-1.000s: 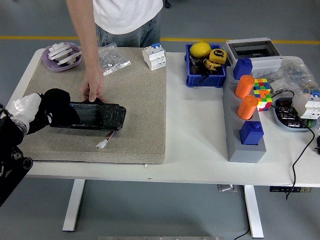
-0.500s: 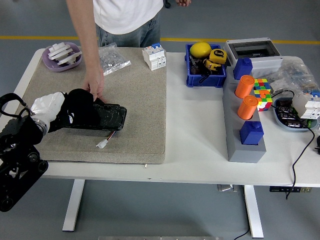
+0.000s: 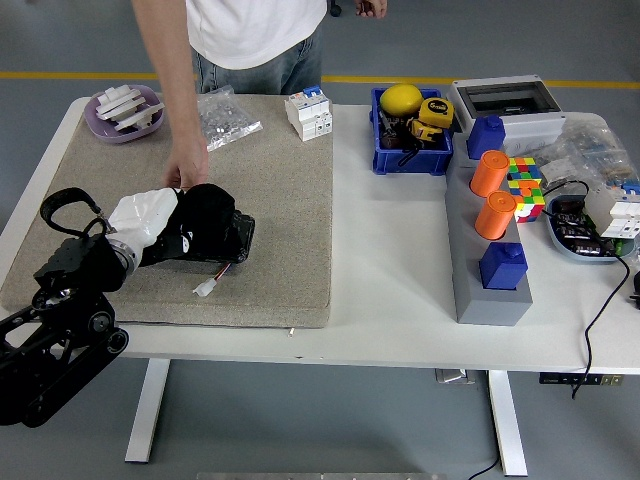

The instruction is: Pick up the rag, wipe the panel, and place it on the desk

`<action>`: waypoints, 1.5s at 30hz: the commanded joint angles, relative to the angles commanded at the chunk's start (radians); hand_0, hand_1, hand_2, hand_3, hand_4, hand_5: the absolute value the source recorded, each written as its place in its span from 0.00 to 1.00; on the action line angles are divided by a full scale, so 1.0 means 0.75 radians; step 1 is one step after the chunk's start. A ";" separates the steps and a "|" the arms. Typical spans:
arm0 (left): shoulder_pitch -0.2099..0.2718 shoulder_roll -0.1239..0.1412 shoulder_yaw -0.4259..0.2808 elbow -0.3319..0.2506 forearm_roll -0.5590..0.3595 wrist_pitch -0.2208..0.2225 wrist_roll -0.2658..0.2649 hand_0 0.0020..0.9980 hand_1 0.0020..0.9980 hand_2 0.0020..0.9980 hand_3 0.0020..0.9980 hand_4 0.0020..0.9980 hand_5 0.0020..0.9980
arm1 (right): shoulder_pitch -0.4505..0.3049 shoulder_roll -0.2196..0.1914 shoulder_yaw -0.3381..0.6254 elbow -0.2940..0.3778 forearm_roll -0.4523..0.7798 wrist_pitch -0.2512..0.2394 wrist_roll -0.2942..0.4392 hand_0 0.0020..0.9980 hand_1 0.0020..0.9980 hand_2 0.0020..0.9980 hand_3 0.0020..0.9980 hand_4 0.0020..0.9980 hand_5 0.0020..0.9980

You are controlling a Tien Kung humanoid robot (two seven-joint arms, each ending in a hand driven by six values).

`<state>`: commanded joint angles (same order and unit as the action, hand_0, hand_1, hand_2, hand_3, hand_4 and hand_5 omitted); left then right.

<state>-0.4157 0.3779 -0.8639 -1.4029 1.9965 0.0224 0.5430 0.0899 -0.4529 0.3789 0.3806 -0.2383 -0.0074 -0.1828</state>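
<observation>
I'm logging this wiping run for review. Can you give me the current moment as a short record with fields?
left hand: on the black panel, covering most of it
rag: cannot tell it from the dark hand
person's hand: at the panel's far edge
surface: tan mat on the white table
right hand: not in view

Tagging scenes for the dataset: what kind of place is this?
Likely a workshop or robotics lab: grey floor with a yellow line, a blue bin holding a tape measure, circuit breakers and an electrical enclosure.
</observation>
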 joint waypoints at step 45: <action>0.014 0.001 -0.037 0.063 0.023 0.008 0.010 0.31 0.53 0.71 0.51 0.04 0.00 | 0.004 0.007 -0.001 0.001 -0.001 -0.002 0.002 0.74 0.58 0.67 0.66 1.00 0.63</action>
<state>-0.4056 0.3788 -0.8918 -1.3555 2.0140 0.0286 0.5506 0.0930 -0.4476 0.3784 0.3816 -0.2389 -0.0090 -0.1812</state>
